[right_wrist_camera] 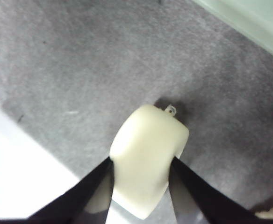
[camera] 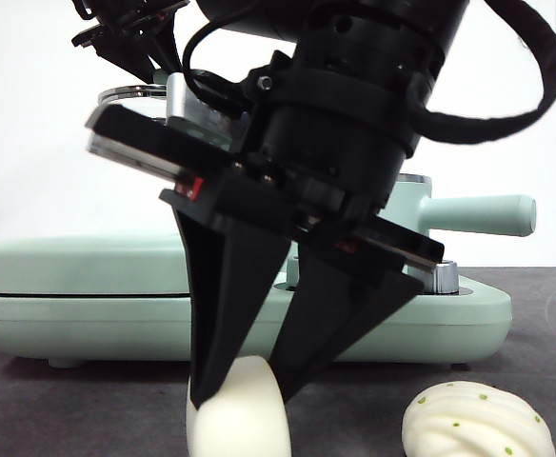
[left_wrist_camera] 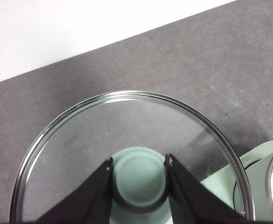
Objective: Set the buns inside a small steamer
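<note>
L gripper (left_wrist_camera: 140, 163) up top holds steamer lid (left_wrist_camera: 127, 154) by its knob, keep it clear; R gripper (camera: 249, 386) clamps smooth bun (camera: 240, 414), lift w/o squashing, carry back to steamer (camera: 468, 214); speckled bun (camera: 476, 424) waits beside it.

Front view: bright, even light; white wall behind blown out, big black arm (camera: 354, 114) near-silhouette, little detail. Soft shadow on dark grey felt surface (camera: 97, 409) under the mint-green flat appliance (camera: 78, 286). Left wrist: faint glare on round glass lid w/ steel rim (left_wrist_camera: 80, 140). Right wrist: soft overall, smooth cream cylinder bun (right_wrist_camera: 148, 158) blurred, small shadow behind it.
</note>
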`<state>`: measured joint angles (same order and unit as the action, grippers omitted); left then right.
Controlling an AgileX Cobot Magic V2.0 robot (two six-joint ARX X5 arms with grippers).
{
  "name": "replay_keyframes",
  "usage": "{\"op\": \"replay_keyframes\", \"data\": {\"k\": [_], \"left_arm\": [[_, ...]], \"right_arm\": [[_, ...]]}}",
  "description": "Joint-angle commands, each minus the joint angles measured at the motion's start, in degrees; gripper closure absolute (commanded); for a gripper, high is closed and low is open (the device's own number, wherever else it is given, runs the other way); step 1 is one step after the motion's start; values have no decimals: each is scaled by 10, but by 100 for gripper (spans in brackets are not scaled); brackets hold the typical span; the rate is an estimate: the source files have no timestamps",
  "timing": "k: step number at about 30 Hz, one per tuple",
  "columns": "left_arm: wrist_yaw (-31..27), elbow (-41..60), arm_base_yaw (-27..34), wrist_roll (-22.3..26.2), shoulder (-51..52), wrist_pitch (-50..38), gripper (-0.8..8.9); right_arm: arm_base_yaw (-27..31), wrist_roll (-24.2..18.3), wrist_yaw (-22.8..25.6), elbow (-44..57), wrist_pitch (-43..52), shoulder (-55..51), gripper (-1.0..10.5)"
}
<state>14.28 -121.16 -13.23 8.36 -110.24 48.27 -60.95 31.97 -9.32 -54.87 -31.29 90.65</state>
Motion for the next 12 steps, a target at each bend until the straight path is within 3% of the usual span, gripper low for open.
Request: {"op": "replay_keyframes", "data": {"k": [1,7,12], "left_arm": [[3,-23,1,4,-5,-11,786],[3,-23,1,4,-5,-11,786],[3,-23,1,4,-5,-12,786]], "right_arm": [[3,-4,-3,-46,-33,10,787],[47,-57,-7,-189,-200,11,787],[121,-129,-9,-318,-293,17,787]]}}
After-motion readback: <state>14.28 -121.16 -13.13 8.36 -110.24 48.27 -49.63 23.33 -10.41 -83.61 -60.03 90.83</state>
